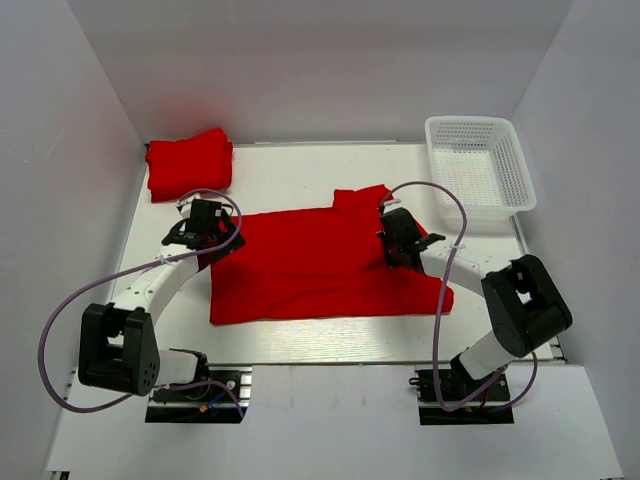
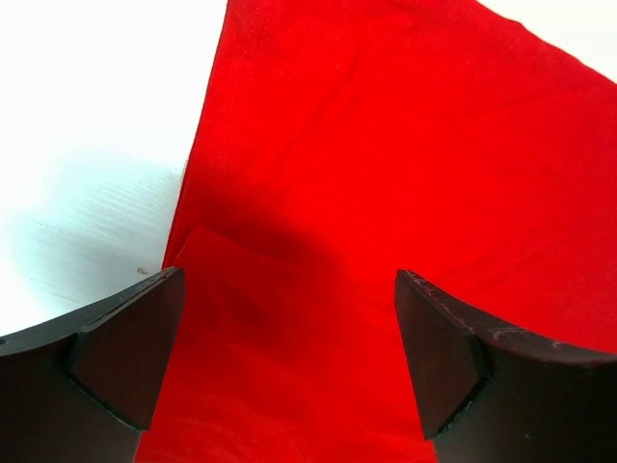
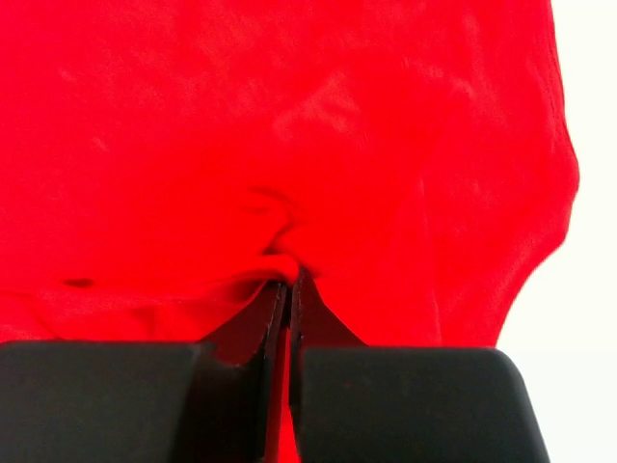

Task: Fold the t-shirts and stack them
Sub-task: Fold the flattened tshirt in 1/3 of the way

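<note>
One red t-shirt (image 1: 310,270) lies spread flat across the middle of the table. A folded red t-shirt stack (image 1: 188,163) sits at the back left corner. My left gripper (image 1: 213,243) hovers open over the spread shirt's left edge. In the left wrist view its fingers (image 2: 135,347) straddle a folded-over flap of the red t-shirt (image 2: 405,145), with the gripper (image 2: 289,273) holding nothing. My right gripper (image 1: 393,250) is at the shirt's right side near the sleeve. In the right wrist view that gripper (image 3: 289,278) is shut on a pinched ridge of the t-shirt (image 3: 289,116).
A white plastic mesh basket (image 1: 478,165) stands at the back right of the table. White walls enclose the table on the left, back and right. Bare white table (image 2: 87,145) shows to the left of the shirt's edge.
</note>
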You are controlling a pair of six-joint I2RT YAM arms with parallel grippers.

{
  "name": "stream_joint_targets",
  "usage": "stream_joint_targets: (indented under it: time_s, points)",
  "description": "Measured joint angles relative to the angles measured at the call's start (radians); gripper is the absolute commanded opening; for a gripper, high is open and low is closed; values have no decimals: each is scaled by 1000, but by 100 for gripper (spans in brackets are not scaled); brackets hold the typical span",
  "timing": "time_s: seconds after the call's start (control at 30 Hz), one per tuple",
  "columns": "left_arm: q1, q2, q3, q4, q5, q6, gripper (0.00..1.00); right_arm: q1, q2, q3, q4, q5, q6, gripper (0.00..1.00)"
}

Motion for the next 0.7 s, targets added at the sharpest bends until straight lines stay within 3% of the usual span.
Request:
stream_joint_targets:
  time_s: [0.23,0.33,0.47,0.67,0.7]
  points:
    - [0,28,19,7,0,4,99,0,102,109,58,-54,-11,0]
    - [0,52,33,8,0,6,99,1,140,140,69,-57,-25,5]
    - [0,74,45,9,0,11,99,1,189,190,74,-44,-57,19]
    - [0,104,61,9,0,14,99,1,254,266,75,-34,-100,33]
    - [0,109,65,6,0,14,99,1,262,275,75,-38,-104,41]
